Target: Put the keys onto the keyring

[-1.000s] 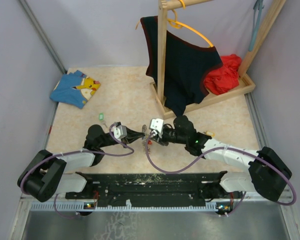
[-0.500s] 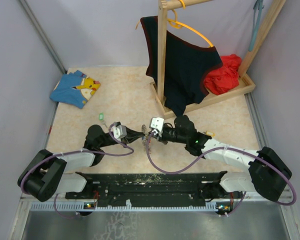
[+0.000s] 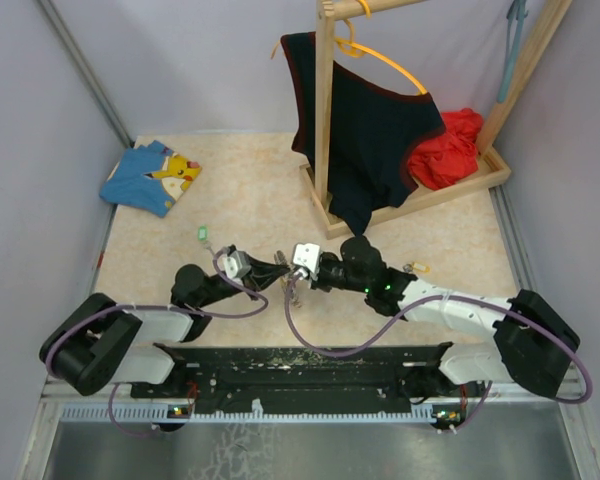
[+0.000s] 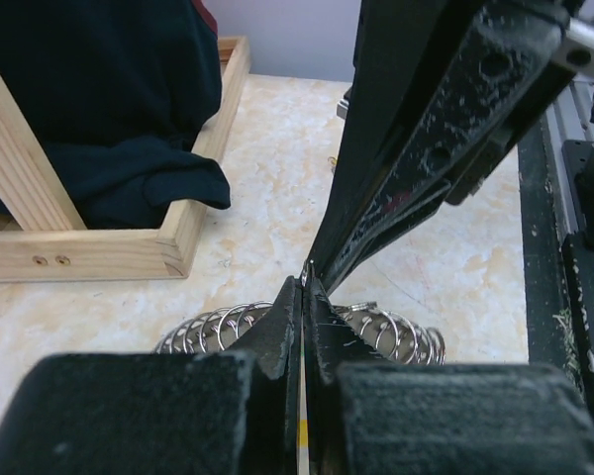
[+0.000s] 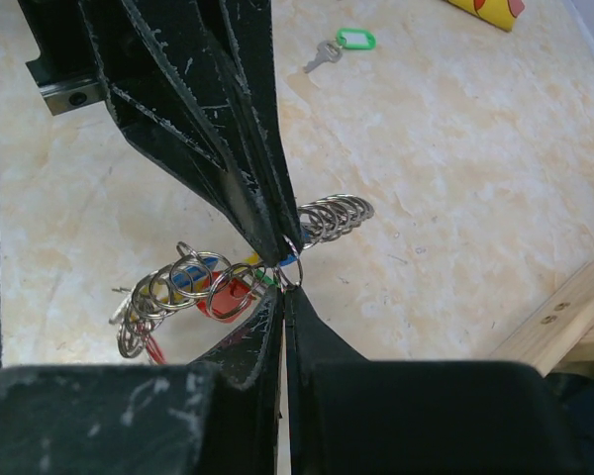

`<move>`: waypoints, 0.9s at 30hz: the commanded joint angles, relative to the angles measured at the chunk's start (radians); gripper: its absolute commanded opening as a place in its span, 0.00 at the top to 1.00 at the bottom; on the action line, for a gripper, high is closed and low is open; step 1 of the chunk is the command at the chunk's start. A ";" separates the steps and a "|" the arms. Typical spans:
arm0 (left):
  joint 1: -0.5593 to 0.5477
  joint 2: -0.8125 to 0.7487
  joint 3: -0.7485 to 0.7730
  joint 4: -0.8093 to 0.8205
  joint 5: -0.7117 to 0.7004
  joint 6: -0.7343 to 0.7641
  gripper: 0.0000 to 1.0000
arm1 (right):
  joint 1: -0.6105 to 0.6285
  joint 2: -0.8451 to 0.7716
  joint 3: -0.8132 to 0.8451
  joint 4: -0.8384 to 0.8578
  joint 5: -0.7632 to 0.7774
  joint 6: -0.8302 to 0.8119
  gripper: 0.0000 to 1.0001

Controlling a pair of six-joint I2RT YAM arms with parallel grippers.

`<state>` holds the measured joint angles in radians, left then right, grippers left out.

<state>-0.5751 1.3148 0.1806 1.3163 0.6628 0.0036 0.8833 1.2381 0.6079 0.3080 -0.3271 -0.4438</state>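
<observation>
The keyring (image 5: 193, 287) is a chain of silver rings with red and blue tags, hanging between my two grippers; it also shows in the top view (image 3: 292, 292) and in the left wrist view (image 4: 391, 332). My left gripper (image 4: 305, 285) is shut on a thin silver ring of it. My right gripper (image 5: 283, 289) is shut on a small silver ring (image 5: 295, 271) of the bunch. The two grippers meet tip to tip above the table in the top view, left (image 3: 278, 270) and right (image 3: 293, 271). A green-tagged key (image 3: 203, 234) lies loose on the table to the far left; the right wrist view (image 5: 343, 43) shows it too.
A small yellowish key-like thing (image 3: 417, 267) lies beside the right arm. A wooden rack (image 3: 325, 120) with a dark shirt (image 3: 370, 140) on an orange hanger stands at the back right, with a red cloth (image 3: 448, 150) in its base. A blue garment (image 3: 150, 176) lies at the back left.
Both grippers, still tip to tip with the bunch between them, have stayed almost in place.
</observation>
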 commanded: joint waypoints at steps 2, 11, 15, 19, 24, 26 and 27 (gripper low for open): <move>-0.052 0.025 -0.009 0.212 -0.187 -0.069 1.00 | 0.055 0.040 0.044 0.026 0.072 -0.056 1.00; -0.055 0.002 -0.028 0.126 -0.165 -0.017 1.00 | 0.058 -0.041 0.084 -0.132 0.156 -0.134 1.00; -0.051 -0.039 -0.016 0.007 -0.109 0.029 0.74 | 0.057 -0.055 0.124 -0.224 0.158 -0.170 1.00; -0.048 -0.074 -0.005 -0.078 -0.079 0.065 0.68 | 0.057 -0.052 0.164 -0.294 0.150 -0.196 1.00; -0.045 -0.113 0.038 -0.263 -0.034 0.122 0.63 | 0.057 -0.041 0.205 -0.356 0.139 -0.219 1.00; -0.045 -0.103 0.053 -0.294 -0.005 0.129 0.62 | 0.057 -0.040 0.214 -0.369 0.137 -0.229 1.00; -0.045 -0.089 0.061 -0.303 0.009 0.132 0.62 | 0.058 -0.039 0.217 -0.374 0.137 -0.232 1.00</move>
<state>-0.6258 1.2186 0.1959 1.1282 0.5995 0.0906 0.9340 1.2140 0.7506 -0.0658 -0.1806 -0.6434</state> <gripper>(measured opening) 0.376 0.006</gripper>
